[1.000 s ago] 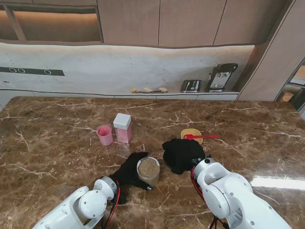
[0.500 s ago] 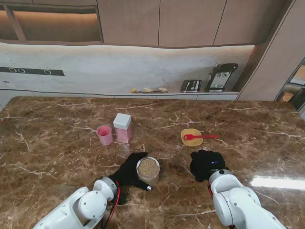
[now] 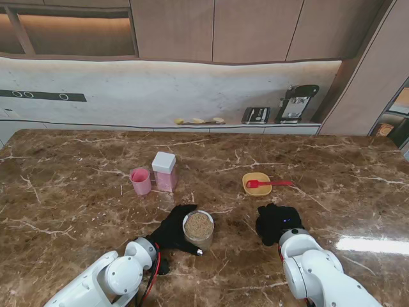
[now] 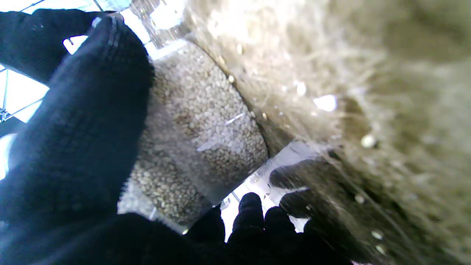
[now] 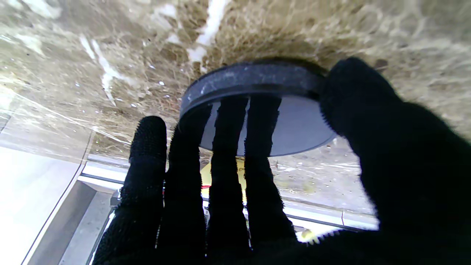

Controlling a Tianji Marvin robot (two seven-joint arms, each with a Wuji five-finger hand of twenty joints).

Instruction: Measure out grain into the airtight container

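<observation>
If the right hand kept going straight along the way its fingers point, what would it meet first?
Probably the yellow dish with the red spoon, farther from me than the right hand, which grips a round lid; depth is unclear.

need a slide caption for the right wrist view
Right hand holding a round dark lid just over the marble table.

**A home kitchen**

A brown marble tabletop (image 3: 77, 160) runs up to a pale stone backsplash (image 3: 160, 89) lit from under wooden wall cabinets (image 3: 255, 29). On the back ledge stand a toaster (image 3: 255, 115) and a coffee machine (image 3: 295, 102). An oven (image 3: 393, 125) sits built into the right wall.
</observation>
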